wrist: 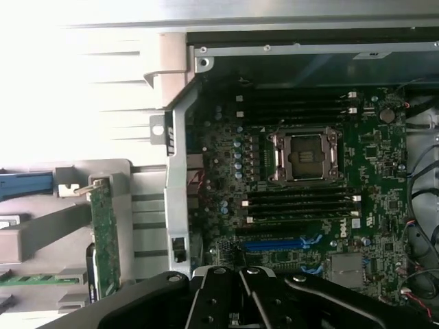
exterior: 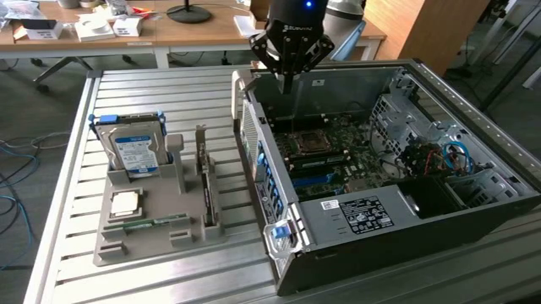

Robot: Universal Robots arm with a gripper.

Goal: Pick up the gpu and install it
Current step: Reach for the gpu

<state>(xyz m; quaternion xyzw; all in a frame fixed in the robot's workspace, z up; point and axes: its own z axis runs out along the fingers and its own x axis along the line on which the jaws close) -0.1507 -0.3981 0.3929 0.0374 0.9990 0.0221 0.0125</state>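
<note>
A ribbed metal desk [exterior: 152,82] is seen in a workshop room. On it, at the exterior view's left, a grey holder [exterior: 114,244] is set. The gpu [exterior: 205,183] [wrist: 105,233] is stood on edge in a slot of that holder, between a hard drive [exterior: 133,149] and an open PC case [exterior: 372,253]. A memory stick [exterior: 156,221] is stood on edge and a square chip [exterior: 124,202] is laid flat in the holder. Inside the case a motherboard [exterior: 338,152] [wrist: 302,157] is exposed. The gripper [exterior: 287,85] [wrist: 239,281] is held above the case's far corner, well apart from the gpu; its jaws are pressed together and nothing is gripped. Behind, a wooden desk [exterior: 194,31] is loaded with small boxes, and cables [exterior: 12,177] are strewn on the grey floor [exterior: 50,95].
</note>
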